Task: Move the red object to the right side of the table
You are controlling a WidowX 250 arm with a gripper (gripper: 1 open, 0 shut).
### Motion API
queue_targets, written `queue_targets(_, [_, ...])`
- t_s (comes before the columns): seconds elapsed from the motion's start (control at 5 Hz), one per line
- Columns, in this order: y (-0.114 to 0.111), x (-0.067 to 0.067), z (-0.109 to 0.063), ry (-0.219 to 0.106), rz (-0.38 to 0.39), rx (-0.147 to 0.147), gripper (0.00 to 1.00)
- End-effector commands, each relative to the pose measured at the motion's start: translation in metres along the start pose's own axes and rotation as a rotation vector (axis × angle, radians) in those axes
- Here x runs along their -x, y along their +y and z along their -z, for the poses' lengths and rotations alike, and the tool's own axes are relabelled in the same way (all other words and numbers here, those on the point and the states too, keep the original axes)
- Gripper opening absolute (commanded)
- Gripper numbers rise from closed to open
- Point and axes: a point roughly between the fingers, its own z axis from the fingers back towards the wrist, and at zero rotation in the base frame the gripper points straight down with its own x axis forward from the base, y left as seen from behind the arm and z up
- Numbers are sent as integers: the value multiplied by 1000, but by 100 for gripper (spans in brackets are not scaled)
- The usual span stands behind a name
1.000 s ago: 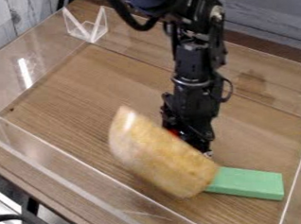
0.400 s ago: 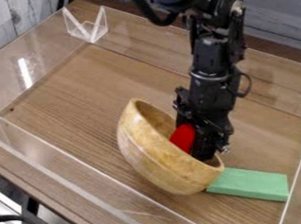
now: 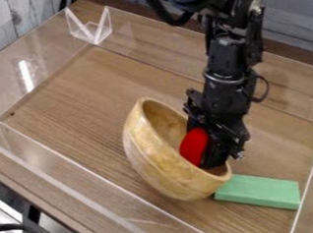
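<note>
1. Compared with the earlier frames, arm and bowl sit slightly farther right; the bowl's mouth is turned more to view, exposing more of the red ball.
2. Table [image 3: 69,103]: brown wood-grain surface with low clear walls. Bare wood extends left of the bowl; a narrower strip remains between the arm and the right wall.
3. Robot arm [image 3: 231,60]: black, reaching down from the far side. Its gripper [image 3: 211,143] is at the bowl's mouth. Finger spacing is obscured; whether it holds anything cannot be told.
4. Wooden bowl [image 3: 159,156]: tilted, its visible length running from far left to near right, mouth facing the gripper.
5. Green block [image 3: 258,191]: flat, just beside the bowl's near-right end.
6. Red ball [image 3: 193,146]: in the bowl's mouth, immediately left of the gripper's visible dark parts, apparently touching. The coming move likely requires a secure grip, then a lift over the rim toward the right. Caution: the bowl may drag along.
</note>
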Motion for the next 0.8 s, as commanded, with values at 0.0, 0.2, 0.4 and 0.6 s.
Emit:
queue_targets(0.0, [-1,-11,-19,-45,89,-23,0])
queue_targets(0.2, [1,-10,-28,-49,170,-30,0])
queue_targets(0.4, [-5,-9,-26,-53,216,-33,0])
queue_targets(0.6, [-11,-7,-23,-57,260,-34,0])
